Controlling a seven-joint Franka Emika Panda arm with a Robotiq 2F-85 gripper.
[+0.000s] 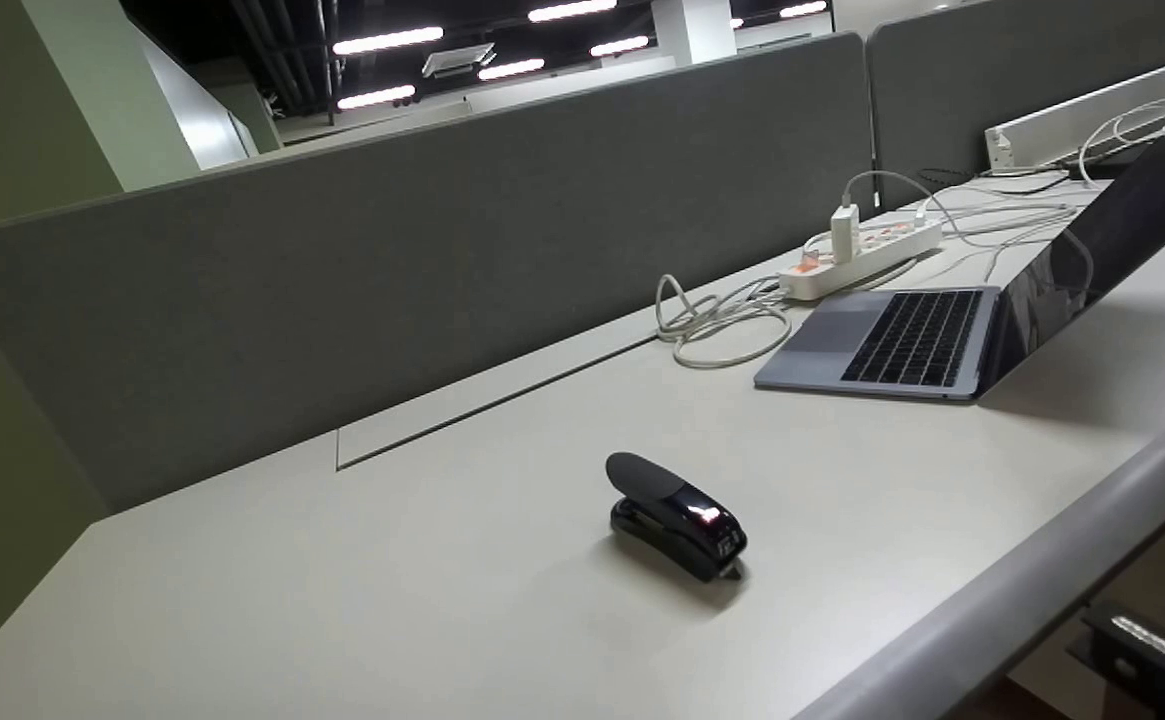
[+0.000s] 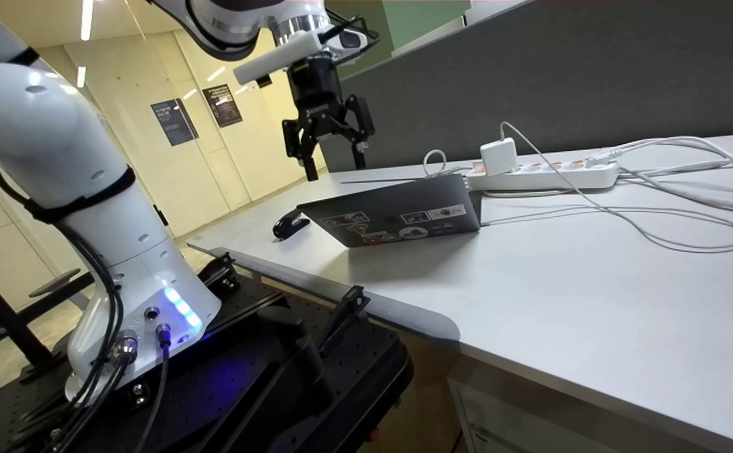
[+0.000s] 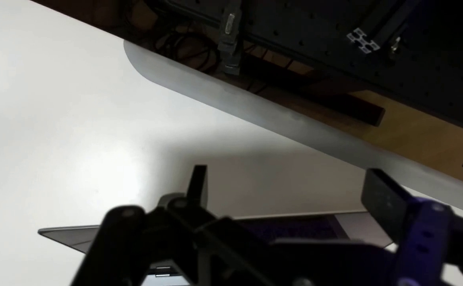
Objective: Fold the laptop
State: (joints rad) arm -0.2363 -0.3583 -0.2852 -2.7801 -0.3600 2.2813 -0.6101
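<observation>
Laptop (image 1: 987, 320): stands open on a white desk (image 1: 392, 600), at 3 o'clock in an exterior view, its dark screen (image 1: 1107, 245) leaning back from a black keyboard (image 1: 917, 337).
Lid (image 2: 397, 211): shows its stickers (image 2: 413, 233), red and white among them, in an exterior view, with a shadow (image 2: 416, 267) on the desk at 6 o'clock.
Gripper (image 2: 335, 165): hangs at 10 o'clock from the lid in an exterior view, its two fingers (image 2: 311, 168) pointing down, spread wide and apart from the laptop.
Wrist view: fingers cover part of the laptop at 6 o'clock, while the desk's grey edge (image 3: 247, 105) slants from 11 o'clock toward 4.
Arm (image 2: 83, 151): white, rises at 9 o'clock in an exterior view, a blue light (image 2: 182, 306) glowing at its foot.
Stapler (image 1: 677, 515): black, sits on the desk at 8 o'clock from the laptop in an exterior view, well apart from it.
Power strip (image 2: 542, 181): white, lies near the laptop, between 2 and 3 o'clock from the lid in an exterior view, a charger (image 2: 498, 156) plugged into it.
Cables (image 1: 717, 365): pale, coil on the desk at 9 o'clock from the laptop in an exterior view.
Partition (image 1: 542, 250): dark grey, lines the desk's far side in both exterior views.
</observation>
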